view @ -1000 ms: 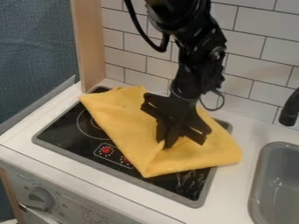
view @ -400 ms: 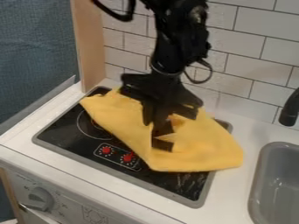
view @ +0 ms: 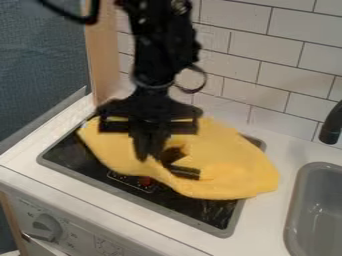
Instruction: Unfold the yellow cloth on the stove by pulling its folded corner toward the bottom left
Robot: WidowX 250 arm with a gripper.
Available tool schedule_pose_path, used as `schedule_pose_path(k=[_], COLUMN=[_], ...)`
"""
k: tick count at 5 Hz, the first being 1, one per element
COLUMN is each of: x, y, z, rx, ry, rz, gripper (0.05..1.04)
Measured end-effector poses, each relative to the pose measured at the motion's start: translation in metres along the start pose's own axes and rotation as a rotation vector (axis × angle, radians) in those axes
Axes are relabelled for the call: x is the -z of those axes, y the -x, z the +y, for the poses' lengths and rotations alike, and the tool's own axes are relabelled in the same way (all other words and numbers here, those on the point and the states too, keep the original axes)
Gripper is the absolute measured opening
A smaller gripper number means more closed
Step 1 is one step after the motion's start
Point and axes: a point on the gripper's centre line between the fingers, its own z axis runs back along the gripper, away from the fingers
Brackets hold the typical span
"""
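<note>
The black gripper [view: 148, 155] hangs down over the left half of the yellow cloth [view: 237, 165], with its fingers together and a fold of the cloth at their tips. Spread across most of the black stovetop [view: 200, 209], the cloth has its right part lying flat and its left part bunched and raised around the gripper. A short dark bar-like patch shows in the cloth just right of the fingertips; what it is, I cannot tell.
A grey sink [view: 320, 200] lies at the right, with a black faucet [view: 330, 127] above it. Behind the stove stands a white tiled wall [view: 294, 65]. A wooden panel [view: 103, 55] rises at the back left, and a knob [view: 45, 227] sits on the front.
The gripper has moved left, dragging the cloth's gathered part with it. The cloth's front edge and left corner have shifted left, covering the left red burner mark; its right end has stayed put.
</note>
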Motion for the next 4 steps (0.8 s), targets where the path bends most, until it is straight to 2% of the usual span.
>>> schedule_pose_path(k=[1,2,3,4], x=[0.012,0.023,0.027,0.028], y=[0.011,0.017,0.018,0.019], z=[0.011,0.008,0.009,0.011], rx=[-0.13,-0.151,-0.174,-0.178], ry=[-0.08,-0.139,-0.172,-0.187], rz=[0.033,0.035,0.011,0.017], gripper=[0.049,0.049,0.073,0.229])
